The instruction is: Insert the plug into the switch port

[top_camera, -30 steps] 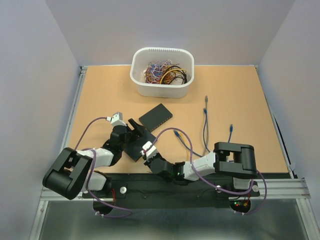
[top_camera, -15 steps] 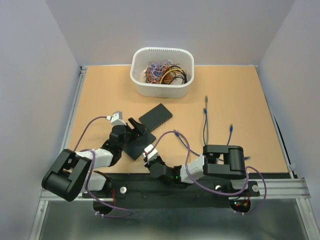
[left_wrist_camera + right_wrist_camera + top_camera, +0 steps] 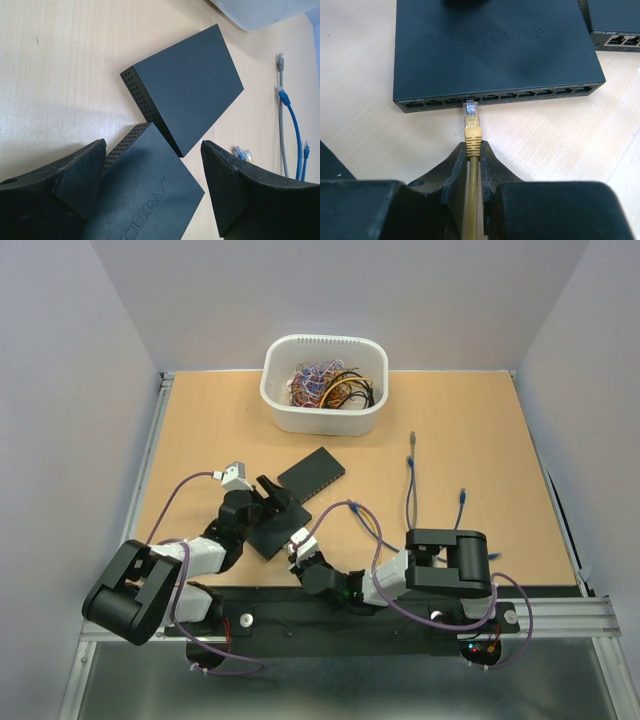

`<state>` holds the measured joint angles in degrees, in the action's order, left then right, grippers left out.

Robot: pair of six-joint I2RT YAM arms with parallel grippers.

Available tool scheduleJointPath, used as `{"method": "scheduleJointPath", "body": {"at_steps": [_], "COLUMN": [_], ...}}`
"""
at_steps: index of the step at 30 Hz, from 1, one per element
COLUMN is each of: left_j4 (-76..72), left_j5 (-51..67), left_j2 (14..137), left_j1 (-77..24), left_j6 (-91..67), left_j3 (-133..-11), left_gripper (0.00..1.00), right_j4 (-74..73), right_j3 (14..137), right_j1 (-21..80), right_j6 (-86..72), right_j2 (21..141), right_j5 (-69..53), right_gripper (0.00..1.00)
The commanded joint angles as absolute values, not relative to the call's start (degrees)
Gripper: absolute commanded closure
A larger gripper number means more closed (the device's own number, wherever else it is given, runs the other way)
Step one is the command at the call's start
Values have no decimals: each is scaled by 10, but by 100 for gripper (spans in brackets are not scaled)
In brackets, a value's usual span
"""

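A black switch [image 3: 272, 530] lies flat near the table's front, with its port row facing my right gripper [image 3: 298, 545]. My left gripper [image 3: 155, 190] is open, held above this switch [image 3: 150, 195]. The fingers hover clear of its top. My right gripper [image 3: 473, 150] is shut on the yellow plug [image 3: 471, 120] by its boot. The plug's clear tip sits at the mouth of a port in the switch's [image 3: 490, 45] row, left of centre. A second black switch [image 3: 311, 474] lies just beyond.
A white bin [image 3: 275, 390] full of tangled cables stands at the back. Blue and grey cables [image 3: 410, 490] lie loose on the right half of the table, and they also show in the left wrist view [image 3: 290, 120]. The second switch's corner [image 3: 615, 20] shows at the upper right.
My right arm has folded leftward and its gripper with the plug has edged toward the switch's port row. The left arm and both switches have not moved.
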<state>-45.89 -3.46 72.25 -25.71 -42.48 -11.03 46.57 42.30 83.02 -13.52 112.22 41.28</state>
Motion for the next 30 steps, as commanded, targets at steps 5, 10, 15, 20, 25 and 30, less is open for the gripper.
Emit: {"method": "scheduleJointPath", "body": {"at_steps": [5,10,15,20,25,30], "left_j4": [-323,-318,-320,-321,-316,-293], "left_j5": [29,36,40,39,35,25], "left_j2": [681,661,668,671,677,672], "left_j1": [-274,-274,-275,-274,-272,-269], "left_j6": [-446,-446,-443,-440,-435,-422], "left_j3": [-113,-108,-111,-114,-124,-148], "left_gripper": [12,12,12,12,12,12], "right_j4": [386,381,370,351,323,275], "right_j3": [441,448,452,412,353,338], "right_j1": [820,820,816,809,792,790], "right_j6": [-156,-153,-147,-166,-190,-215], "right_j2": [1113,1115,1108,1041,937,911], "right_j5": [345,348,355,349,309,262], "right_gripper": [60,53,54,46,39,40]}}
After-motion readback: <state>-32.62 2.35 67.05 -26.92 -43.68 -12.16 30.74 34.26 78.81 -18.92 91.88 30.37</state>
